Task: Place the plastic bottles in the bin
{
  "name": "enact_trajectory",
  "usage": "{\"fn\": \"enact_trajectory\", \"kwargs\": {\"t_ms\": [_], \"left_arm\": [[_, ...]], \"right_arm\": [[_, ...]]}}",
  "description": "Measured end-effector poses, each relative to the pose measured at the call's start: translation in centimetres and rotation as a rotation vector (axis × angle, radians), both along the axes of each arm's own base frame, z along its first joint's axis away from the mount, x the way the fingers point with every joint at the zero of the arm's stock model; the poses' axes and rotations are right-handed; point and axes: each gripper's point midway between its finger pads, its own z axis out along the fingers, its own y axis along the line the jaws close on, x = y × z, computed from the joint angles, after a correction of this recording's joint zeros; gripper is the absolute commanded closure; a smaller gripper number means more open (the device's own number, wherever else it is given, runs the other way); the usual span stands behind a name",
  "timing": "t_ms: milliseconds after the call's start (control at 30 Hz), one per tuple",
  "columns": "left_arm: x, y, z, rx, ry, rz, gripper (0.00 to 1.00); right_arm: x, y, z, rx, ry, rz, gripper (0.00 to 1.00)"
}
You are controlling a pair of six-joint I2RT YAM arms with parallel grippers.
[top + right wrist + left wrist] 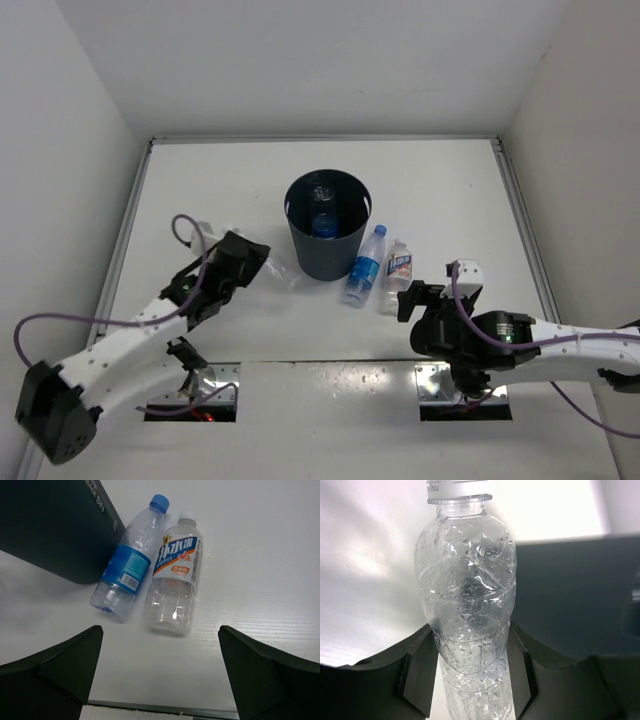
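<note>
The dark bin (327, 225) stands upright mid-table, and a blue-labelled bottle (322, 222) lies inside it. My left gripper (243, 262) is shut on the unlabelled clear bottle (467, 590), just left of the bin; its fingers (417, 680) press both sides of the bottle, and the bin wall (580, 590) fills the right of that view. A second blue-labelled bottle (364, 266) and the white-blue labelled bottle (399, 264) lie side by side right of the bin. My right gripper (420, 297) is open and empty just short of them. In the right wrist view both bottles (127, 565) (175, 570) lie ahead of it, beside the bin (55, 525).
White walls close in the table on the left, the back and the right, with metal rails (128, 230) along its side edges. Two rectangular openings (190, 400) (465, 395) lie at the near edge by the arm bases.
</note>
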Motion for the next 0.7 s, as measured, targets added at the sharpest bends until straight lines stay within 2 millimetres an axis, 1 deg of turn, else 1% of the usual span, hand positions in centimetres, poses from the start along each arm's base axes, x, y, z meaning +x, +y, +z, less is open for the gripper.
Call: {"fn": "enact_trajectory", "kwargs": {"t_ms": [67, 167, 267, 333, 367, 400, 467, 500, 533, 600, 633, 700], "left_arm": [[-0.1, 2.0, 3.8, 0.002, -0.088, 0.068, 0.53], [-0.3, 5.1, 11.0, 0.000, -0.255, 0.169, 0.54], [-0.3, 7.5, 18.1, 0.027, -0.392, 0.244, 0.54], [-0.2, 8.4, 23.0, 0.066, -0.472, 0.265, 0.54], [0.1, 8.6, 25.1, 0.085, -0.506, 0.267, 0.57], [0.6, 8.3, 27.9, 0.120, -0.545, 0.253, 0.58], [1.5, 7.3, 30.0, 0.158, -0.573, 0.224, 0.58], [2.2, 6.4, 31.0, 0.178, -0.587, 0.200, 0.58], [2.7, 5.4, 31.5, 0.200, -0.592, 0.173, 0.58], [3.5, 3.2, 31.6, 0.237, -0.599, 0.115, 0.58], [3.9, 2.1, 31.2, 0.257, -0.597, 0.087, 0.58], [4.7, -0.5, 29.3, 0.326, -0.570, 0.013, 0.58]], "right_arm": [[0.0, 0.0, 0.0, 0.000, -0.002, -0.002, 0.00], [0.0, -0.1, 0.1, 0.005, -0.003, -0.003, 0.00], [0.0, -0.1, 0.1, 0.007, -0.003, -0.003, 0.00], [0.0, -0.1, 0.1, 0.007, -0.003, -0.003, 0.00], [0.0, -0.1, 0.1, 0.007, -0.003, -0.003, 0.00], [0.0, -0.2, 0.1, 0.006, -0.003, -0.003, 0.00], [0.0, -0.2, 0.1, 0.004, -0.003, -0.003, 0.00], [0.0, -0.2, 0.1, 0.002, -0.003, -0.002, 0.00], [0.0, -0.2, 0.0, -0.001, -0.002, -0.003, 0.00], [0.0, -0.2, 0.0, -0.002, -0.002, -0.003, 0.00], [0.0, -0.2, 0.0, 0.000, -0.002, -0.005, 0.00], [0.0, -0.2, 0.0, 0.006, -0.001, -0.007, 0.00]]}}
